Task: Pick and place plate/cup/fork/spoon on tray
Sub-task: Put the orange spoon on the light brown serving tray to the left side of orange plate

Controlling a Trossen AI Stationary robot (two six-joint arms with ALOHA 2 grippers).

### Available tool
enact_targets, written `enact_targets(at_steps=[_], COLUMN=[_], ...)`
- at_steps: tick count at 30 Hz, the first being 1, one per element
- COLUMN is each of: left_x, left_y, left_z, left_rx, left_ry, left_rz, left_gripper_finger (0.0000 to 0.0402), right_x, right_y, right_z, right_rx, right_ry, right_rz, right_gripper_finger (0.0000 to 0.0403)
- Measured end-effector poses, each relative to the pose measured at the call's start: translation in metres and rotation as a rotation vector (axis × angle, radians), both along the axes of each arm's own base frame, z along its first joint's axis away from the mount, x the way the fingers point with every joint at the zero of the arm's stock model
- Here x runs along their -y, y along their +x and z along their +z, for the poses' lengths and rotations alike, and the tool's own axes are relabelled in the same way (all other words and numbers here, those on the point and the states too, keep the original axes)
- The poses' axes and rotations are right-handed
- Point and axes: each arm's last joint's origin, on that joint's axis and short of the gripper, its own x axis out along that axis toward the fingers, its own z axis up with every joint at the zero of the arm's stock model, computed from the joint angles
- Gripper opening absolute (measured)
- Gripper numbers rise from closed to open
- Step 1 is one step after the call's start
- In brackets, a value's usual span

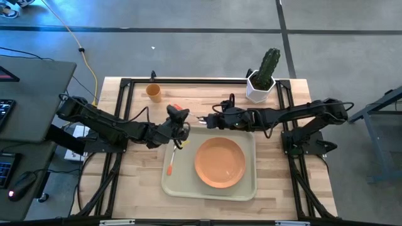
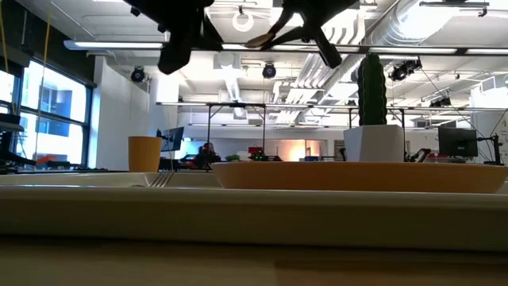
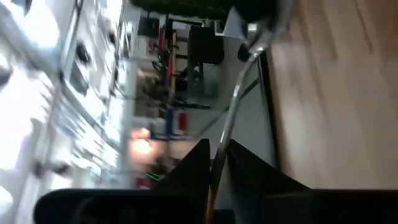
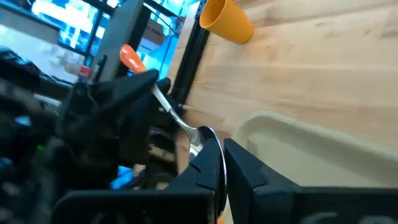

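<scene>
Looking down on the wooden table (image 1: 138,176), we see the large pale beige-green rectangular plastic tray (image 1: 182,186) at the near middle. The round shallow orange plastic plate (image 1: 220,162) lies on its right part. The small orange plastic cup (image 1: 154,92) stands on bare wood near the far left corner, well apart from the tray. The small fork with metal tines and a slim orange handle (image 1: 171,160) lies along the tray's left side.

The small spoon with a silver bowl and orange-red handle (image 4: 174,112) is in the air above the tray's far left edge, spanning both arms. The left gripper (image 3: 214,155) has its fingers pinching the shaft near the handle, and the right gripper (image 4: 217,146) has its fingers pressed together on the bowl end.

We judge this a hand-over. To do it well, we would let only one gripper release, once the other's pinch is firm. Then we would carry the spoon level and low, and lay it on bare tray beside the fork, clear of the plate.
</scene>
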Motion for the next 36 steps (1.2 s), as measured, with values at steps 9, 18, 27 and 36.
enact_targets(at_steps=[9, 18, 27, 36], left_x=[0.022, 0.028, 0.004, -0.009], left_y=[-0.007, -0.002, 0.005, 0.014], left_z=[-0.007, -0.016, 0.02, -0.011], left_rx=[0.37, 0.438, 0.406, 0.147], left_ry=[-0.483, -1.251, -1.633, -1.844], left_rz=[-0.036, -0.197, -0.302, -0.2], left_gripper_finger=[0.0102, 0.0152, 0.0147, 0.0121], right_x=[0.005, 0.002, -0.017, -0.021], right_y=[-0.011, -0.013, -0.01, -0.006], right_z=[-0.018, -0.019, -0.004, 0.024], right_rx=[-0.268, -0.342, -0.307, -0.279], right_ry=[-0.186, -0.265, -0.366, -0.484], right_rz=[0.016, 0.283, 0.521, 0.595], right_gripper_finger=[0.0001, 0.0001, 0.0, 0.0])
